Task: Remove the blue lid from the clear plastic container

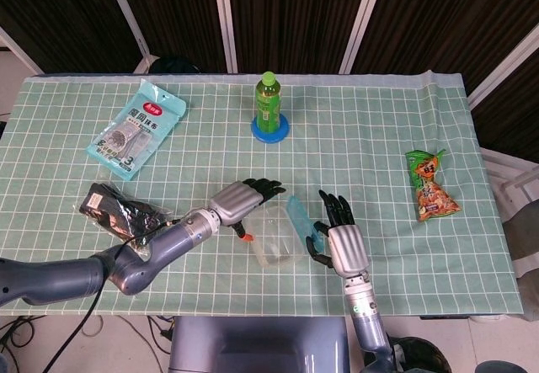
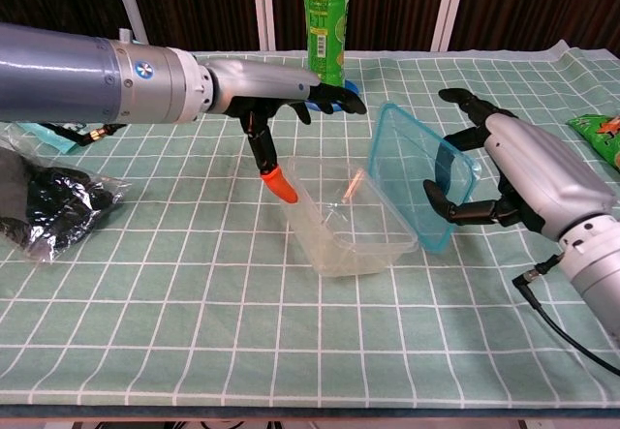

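Observation:
The clear plastic container [image 2: 349, 224] [image 1: 274, 237] lies uncovered on the green checked cloth, its mouth facing up. Just right of it the blue lid [image 2: 418, 172] [image 1: 298, 216] stands on edge, off the container. My right hand [image 2: 528, 182] [image 1: 342, 245] holds the lid, with its thumb in front of the lower edge and its fingers behind. My left hand [image 2: 281, 88] [image 1: 239, 201] hovers at the container's far left with fingers spread and nothing in it. Its orange-tipped thumb [image 2: 278, 183] points down beside the container's left corner.
A green bottle [image 2: 326, 20] [image 1: 268, 108] stands on a blue coaster at the back centre. A snack bag [image 1: 431, 186] lies at the right. A light blue packet [image 1: 135, 131] and a black bagged item [image 1: 118, 210] lie at the left.

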Controlling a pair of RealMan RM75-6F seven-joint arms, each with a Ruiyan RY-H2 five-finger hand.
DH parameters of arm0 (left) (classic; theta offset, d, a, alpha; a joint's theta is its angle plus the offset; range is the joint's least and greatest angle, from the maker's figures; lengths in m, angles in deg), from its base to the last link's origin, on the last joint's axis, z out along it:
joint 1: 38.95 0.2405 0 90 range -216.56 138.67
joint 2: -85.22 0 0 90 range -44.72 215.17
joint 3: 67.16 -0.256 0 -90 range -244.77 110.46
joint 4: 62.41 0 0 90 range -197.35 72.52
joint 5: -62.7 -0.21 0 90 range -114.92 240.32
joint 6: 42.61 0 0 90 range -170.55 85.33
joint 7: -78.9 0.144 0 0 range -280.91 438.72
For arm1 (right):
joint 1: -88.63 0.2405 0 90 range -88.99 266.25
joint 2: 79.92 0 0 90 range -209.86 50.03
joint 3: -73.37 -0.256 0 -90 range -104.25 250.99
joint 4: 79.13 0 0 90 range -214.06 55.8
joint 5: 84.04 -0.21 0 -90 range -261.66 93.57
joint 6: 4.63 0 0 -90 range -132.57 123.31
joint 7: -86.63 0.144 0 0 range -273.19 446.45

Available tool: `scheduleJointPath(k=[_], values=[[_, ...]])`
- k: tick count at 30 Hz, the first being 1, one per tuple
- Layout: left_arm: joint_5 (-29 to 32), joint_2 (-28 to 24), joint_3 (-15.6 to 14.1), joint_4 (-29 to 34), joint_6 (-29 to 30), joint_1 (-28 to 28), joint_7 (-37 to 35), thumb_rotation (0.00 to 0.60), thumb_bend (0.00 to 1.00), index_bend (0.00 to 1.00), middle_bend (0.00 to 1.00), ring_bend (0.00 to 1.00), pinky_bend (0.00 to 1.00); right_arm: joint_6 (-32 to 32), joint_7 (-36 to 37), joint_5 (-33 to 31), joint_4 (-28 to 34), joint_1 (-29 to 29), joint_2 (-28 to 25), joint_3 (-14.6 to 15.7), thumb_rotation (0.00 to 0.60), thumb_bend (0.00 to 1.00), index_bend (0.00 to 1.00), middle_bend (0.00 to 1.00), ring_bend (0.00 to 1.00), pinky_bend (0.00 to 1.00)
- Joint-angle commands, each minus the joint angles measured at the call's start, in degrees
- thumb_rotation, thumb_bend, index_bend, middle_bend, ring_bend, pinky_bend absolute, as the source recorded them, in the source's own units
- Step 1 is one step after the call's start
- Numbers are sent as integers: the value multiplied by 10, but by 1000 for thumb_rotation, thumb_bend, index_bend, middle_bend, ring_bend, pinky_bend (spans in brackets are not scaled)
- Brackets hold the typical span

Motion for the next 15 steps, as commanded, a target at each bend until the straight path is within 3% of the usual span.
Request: scheduleJointPath(k=[1,15], values=[[-6,-19,0,19,21,15,1,600,0,0,0,28,135,1,-4,-1,2,4,-1,-7,600,550,646,15,0,0],[-39,-106,-13,92,102,81,-1,600,0,0,0,28,135,15,-57,-56,43,23,-58,-88,600,551,629,15,0,0]])
